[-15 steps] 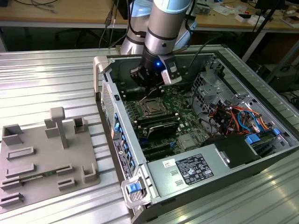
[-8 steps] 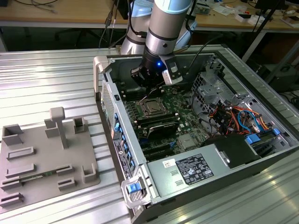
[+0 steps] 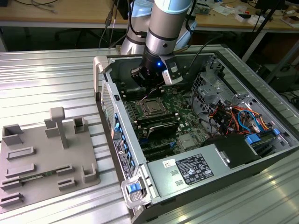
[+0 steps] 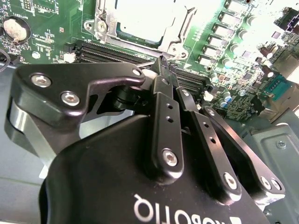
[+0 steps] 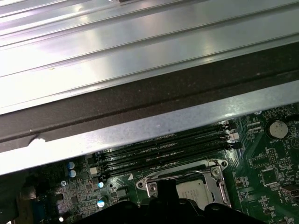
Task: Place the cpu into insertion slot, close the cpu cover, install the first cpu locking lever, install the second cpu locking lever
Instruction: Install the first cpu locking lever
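While I am watching these feeds, the cpu (image 5: 194,192) is sitting flat in the insertion slot (image 3: 152,108), toward the middle of the green board (image 4: 243,70). The cpu cover (image 4: 105,21) is apparently lying down around it. I am judging the chip light, stiff and fragile, best taken by its edges. The cover is looking like thin, springy metal, best pressed at its free edge. The pincer (image 4: 162,63) is hanging above the memory slots (image 4: 107,53) beside the socket. Its fingers are drawn together at the tips, and I am making out nothing clearly gripped between them.
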